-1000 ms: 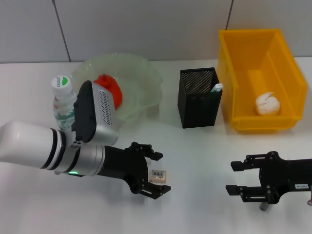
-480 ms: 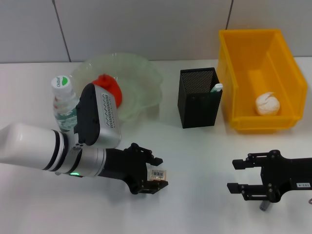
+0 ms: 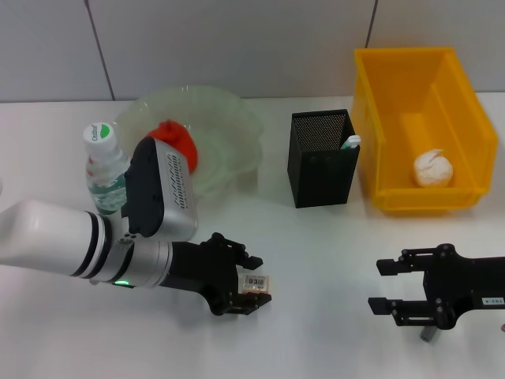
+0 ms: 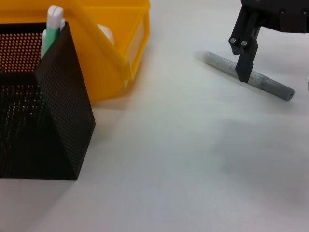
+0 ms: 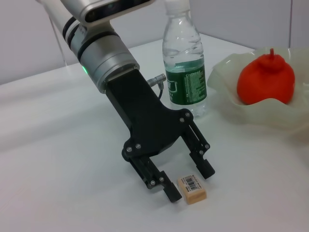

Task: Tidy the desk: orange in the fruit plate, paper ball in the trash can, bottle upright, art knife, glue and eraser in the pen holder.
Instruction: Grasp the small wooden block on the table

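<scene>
The beige eraser (image 3: 255,283) lies on the table between the fingers of my left gripper (image 3: 251,283), which is open and straddles it closely. In the right wrist view the eraser (image 5: 191,188) rests flat, touching one fingertip (image 5: 171,193). My right gripper (image 3: 377,286) is open at the front right, over the grey art knife (image 3: 426,334). One of its fingers (image 4: 244,58) stands just above the knife (image 4: 248,76). The orange (image 3: 175,140) sits in the fruit plate (image 3: 229,118). The bottle (image 3: 102,167) stands upright. The glue (image 3: 350,142) pokes out of the pen holder (image 3: 319,162). The paper ball (image 3: 434,168) lies in the trash can (image 3: 394,118).
The wall runs behind the plate, holder and bin. The bottle (image 5: 185,67) and the plate (image 5: 227,72) stand close behind my left arm. White table shows between the two grippers and in front of the pen holder (image 4: 43,111).
My left gripper's fingers have drawn closer around the eraser. The right gripper has stayed in place.
</scene>
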`<state>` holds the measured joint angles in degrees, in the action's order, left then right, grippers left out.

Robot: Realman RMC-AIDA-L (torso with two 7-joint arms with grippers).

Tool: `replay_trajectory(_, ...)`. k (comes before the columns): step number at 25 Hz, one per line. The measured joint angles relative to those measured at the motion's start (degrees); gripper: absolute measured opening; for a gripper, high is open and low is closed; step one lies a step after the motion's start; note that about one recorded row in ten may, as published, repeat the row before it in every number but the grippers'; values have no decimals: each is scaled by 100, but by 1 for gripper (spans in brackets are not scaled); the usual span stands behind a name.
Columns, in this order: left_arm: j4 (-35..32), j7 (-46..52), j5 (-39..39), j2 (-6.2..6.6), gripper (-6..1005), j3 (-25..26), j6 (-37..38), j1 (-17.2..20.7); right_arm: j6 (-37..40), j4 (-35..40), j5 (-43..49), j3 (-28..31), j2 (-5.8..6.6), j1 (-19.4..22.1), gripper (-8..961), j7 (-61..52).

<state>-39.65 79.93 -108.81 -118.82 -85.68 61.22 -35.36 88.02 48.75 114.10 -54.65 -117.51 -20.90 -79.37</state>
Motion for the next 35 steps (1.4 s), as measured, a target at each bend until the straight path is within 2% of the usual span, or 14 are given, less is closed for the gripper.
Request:
replay_trajectory(20,10,49,0,0,551,-56,-76,-15,85,30,14,104,-9,42,635,0)
replay_trajectory(35,19,110,1,-9,468,-151,-152,-15,149,34,33,144,8,60,635,1)
